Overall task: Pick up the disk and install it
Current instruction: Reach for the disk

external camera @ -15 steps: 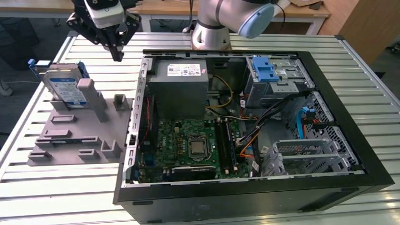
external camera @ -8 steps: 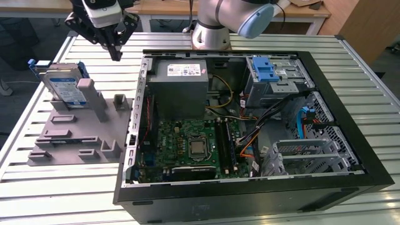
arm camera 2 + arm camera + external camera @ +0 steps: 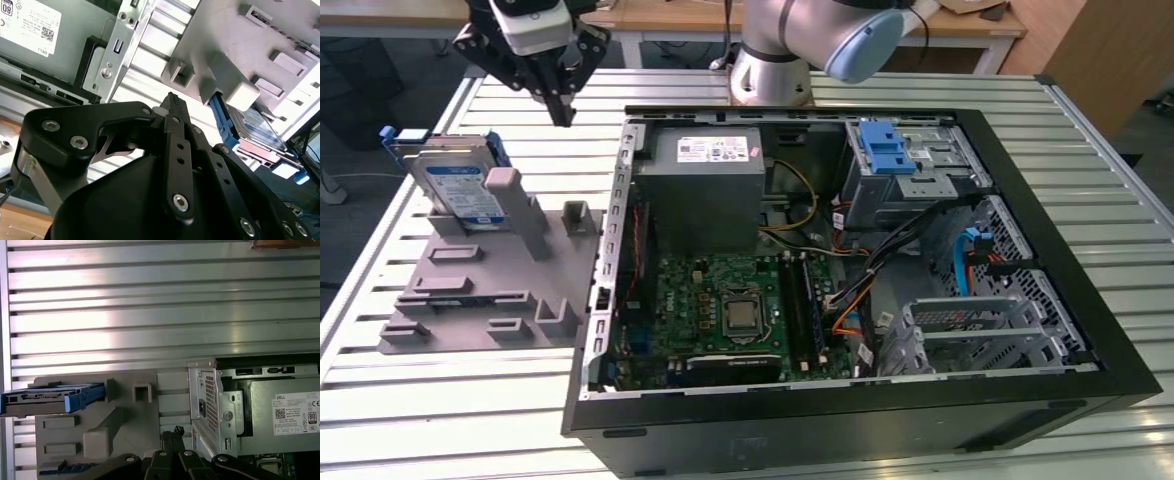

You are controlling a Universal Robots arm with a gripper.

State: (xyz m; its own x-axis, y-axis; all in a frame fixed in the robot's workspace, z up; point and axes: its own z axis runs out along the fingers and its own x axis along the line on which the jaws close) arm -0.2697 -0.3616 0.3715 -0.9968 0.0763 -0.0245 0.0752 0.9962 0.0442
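While the gripper (image 3: 563,112) is hovering with its fingers pressed together and gripping nothing, the disk (image 3: 459,188) is standing on edge in the grey fixture (image 3: 480,300), lying below the fingertips towards the exterior view's left, well apart.

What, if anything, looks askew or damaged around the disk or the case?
Nothing stands out. The disk leans on edge in its grey holder, seemingly seated as meant, beside the open computer case. The gripper hangs shut and empty above the table near both.
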